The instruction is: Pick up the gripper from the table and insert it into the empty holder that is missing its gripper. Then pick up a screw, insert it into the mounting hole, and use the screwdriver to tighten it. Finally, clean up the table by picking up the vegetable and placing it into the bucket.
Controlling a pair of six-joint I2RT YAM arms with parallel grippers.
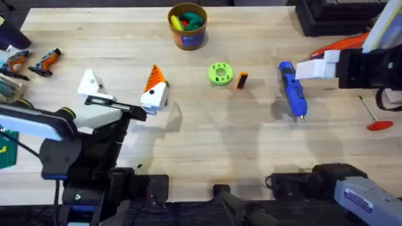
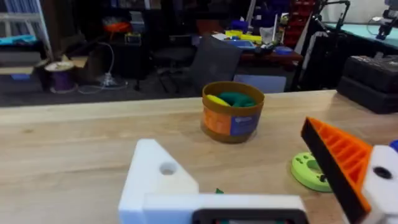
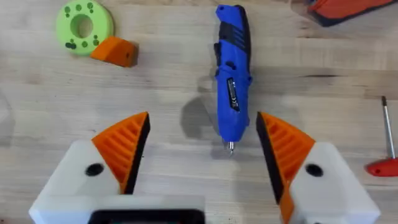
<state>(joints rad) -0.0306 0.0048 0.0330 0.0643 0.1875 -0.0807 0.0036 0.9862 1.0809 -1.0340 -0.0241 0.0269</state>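
Above the screwdriver [image 3: 232, 81], the right gripper [image 3: 202, 152] hangs open with 2 pads astride it. The left gripper [image 1: 122, 91] is open too, with 1 pad missing. Closing off-centre could roll the screwdriver away.

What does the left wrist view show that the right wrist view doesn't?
Left wrist alone: the bucket, with yellow and green items inside, and the left gripper with one bare white holder lacking its pad. Right wrist alone: the screwdriver lying between the open right gripper fingers, the small orange block, and a red-handled rod. Both: the green ring.
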